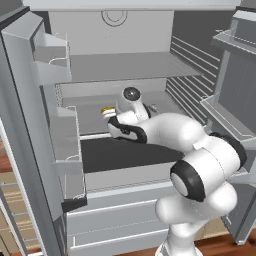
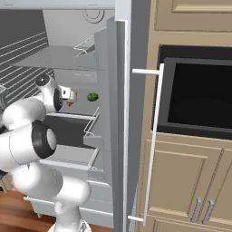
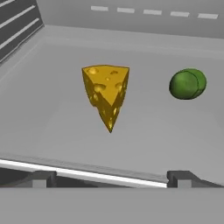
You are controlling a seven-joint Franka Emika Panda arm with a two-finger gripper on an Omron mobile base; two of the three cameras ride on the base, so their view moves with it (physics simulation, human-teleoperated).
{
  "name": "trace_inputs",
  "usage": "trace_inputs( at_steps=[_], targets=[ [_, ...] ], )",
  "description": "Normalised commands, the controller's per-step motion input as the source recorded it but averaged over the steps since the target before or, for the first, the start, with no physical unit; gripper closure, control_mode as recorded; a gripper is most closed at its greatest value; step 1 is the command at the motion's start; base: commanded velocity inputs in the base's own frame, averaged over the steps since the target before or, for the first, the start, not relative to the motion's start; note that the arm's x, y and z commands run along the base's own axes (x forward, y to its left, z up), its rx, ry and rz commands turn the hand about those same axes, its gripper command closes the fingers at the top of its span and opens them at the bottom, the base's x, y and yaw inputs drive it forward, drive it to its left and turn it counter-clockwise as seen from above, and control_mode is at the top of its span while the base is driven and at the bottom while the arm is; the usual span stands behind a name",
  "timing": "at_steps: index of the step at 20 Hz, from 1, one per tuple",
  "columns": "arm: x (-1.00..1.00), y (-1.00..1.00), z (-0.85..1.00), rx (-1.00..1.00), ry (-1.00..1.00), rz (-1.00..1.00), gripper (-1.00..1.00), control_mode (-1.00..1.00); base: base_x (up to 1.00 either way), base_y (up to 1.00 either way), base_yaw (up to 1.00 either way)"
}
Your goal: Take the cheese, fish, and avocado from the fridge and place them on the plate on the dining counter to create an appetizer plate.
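From my seat, the cheese (image 3: 106,93) stands on the grey shelf (image 3: 52,109) inside the open fridge (image 1: 30,100), with the avocado (image 3: 187,83) well apart to its right. My hand (image 3: 111,177) hangs at the shelf's front edge, jaws wide and holding nothing.

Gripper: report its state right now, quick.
Gripper: open, holding nothing; aimed at the cheese on the fridge shelf, avocado beside it.
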Motion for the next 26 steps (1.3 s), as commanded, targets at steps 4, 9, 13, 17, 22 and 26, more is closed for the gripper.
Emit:
trace_inputs(
  at_steps=[4,9,13,17,22,26],
  targets=[
    [0.50,0.08,-0.19,0.00,0.05,0.00,-1.00,-1.00,0.00,0.00,0.00],
    [0.51,0.12,-0.11,0.00,0.06,0.00,-1.00,-1.00,0.00,0.00,0.00],
    [0.49,0.15,-0.11,0.00,0.06,0.00,-1.00,-1.00,0.00,0.00,0.00],
    [0.44,0.15,-0.20,0.00,0.02,0.00,-1.00,-1.00,0.00,0.00,0.00],
    [0.42,0.13,-0.24,0.00,0.00,0.00,-1.00,-1.00,0.00,0.00,0.00],
    [0.39,0.03,-0.25,0.00,0.00,0.00,-1.00,-1.00,0.00,0.00,0.00]
  ],
)
